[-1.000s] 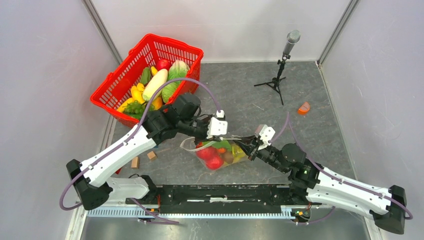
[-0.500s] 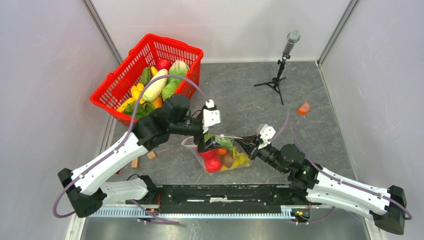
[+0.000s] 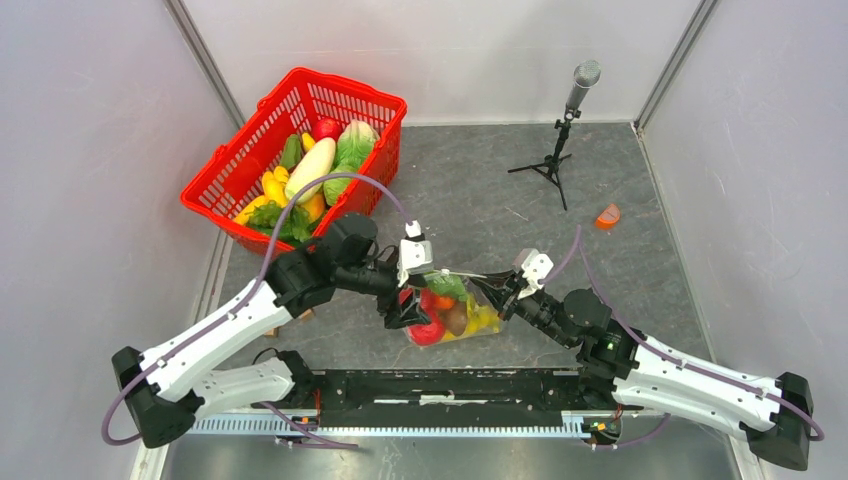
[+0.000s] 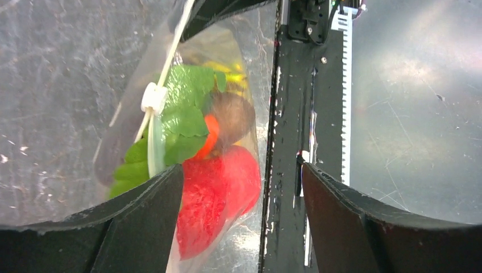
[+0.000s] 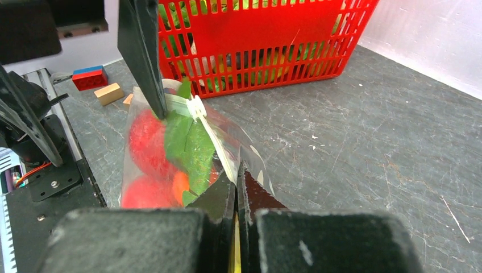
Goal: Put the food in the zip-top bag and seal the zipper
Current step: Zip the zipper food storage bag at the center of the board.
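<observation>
Zip-top bag point(image 3: 465, 318) on scuffed grey worktop point(image 3: 480, 190), white walls point(image 3: 100, 150); one red basket point(image 3: 350, 85); left fingers point(image 4: 142, 227) wide, right fingers point(image 5: 170, 239) pinching bag.

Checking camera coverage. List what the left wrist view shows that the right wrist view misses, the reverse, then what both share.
Left wrist only: a brown round food piece. Right wrist only: the red basket, a blue toy brick, a wooden cube. Both: the open left fingers, the right fingers shut on the bag's edge, the bag, its white zipper slider, green leafy pieces, red food.
</observation>
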Available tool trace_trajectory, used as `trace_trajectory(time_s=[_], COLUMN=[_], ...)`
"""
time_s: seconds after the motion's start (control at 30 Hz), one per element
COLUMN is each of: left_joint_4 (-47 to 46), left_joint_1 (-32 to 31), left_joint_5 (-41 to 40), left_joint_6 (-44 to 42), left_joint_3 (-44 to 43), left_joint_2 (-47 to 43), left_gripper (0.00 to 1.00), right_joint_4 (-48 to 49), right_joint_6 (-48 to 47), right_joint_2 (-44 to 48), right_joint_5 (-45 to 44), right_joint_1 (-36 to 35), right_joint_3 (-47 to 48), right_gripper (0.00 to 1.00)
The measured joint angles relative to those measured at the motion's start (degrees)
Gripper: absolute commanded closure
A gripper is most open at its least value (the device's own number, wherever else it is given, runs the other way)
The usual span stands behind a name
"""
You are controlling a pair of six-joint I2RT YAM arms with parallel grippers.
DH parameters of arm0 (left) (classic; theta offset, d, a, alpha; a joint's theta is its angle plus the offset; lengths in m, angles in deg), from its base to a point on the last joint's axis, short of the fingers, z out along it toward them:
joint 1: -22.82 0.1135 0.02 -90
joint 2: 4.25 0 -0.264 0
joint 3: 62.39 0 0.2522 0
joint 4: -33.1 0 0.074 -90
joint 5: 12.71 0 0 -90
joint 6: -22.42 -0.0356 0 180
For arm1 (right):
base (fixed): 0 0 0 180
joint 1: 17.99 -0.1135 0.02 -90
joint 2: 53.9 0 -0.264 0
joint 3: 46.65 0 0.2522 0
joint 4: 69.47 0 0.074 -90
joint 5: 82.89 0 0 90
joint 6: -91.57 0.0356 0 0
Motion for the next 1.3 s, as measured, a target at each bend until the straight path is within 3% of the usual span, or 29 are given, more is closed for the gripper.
trace_trajectory(time_s=[0.23, 0.43, 0.73, 0.93, 1.07, 1.3], left_joint_4=[-2.21, -2.99, -13.38, -16.48, -17.97, -17.92], left_joint_1=[0.00, 0.00, 0.00, 0.00, 0.00, 0.02], left_joint_5=[-0.39, -1.29, -4.72, -4.63, -5.40, -4.66], left_joint_6=[1.51, 1.53, 1.92, 2.40, 2.58, 2.67], left_joint_3=[2.82, 2.78, 7.89, 8.63, 11.47, 11.80], left_joint_2=[1.55, 0.85, -11.98, -6.08, -1.84, -2.82], left_gripper=[0.19, 0.13, 0.10, 0.12, 0.20, 0.46], right_joint_4=[0.13, 0.13, 0.76, 0.94, 0.94, 0.98], right_joint_6=[0.02, 0.04, 0.42, 0.48, 0.52, 0.68], right_joint_2=[0.22, 0.87, 0.96, 0.96, 0.90, 0.96], right_joint_5=[0.20, 0.22, 0.59, 1.16, 1.60, 1.55], right_joint_1=[0.02, 0.11, 0.11, 0.09, 0.11, 0.11], right_joint_3=[-0.09, -0.42, -0.79, -0.83, -0.83, -0.85], right_gripper=[1.00, 1.00, 1.00, 1.00, 1.00, 1.00])
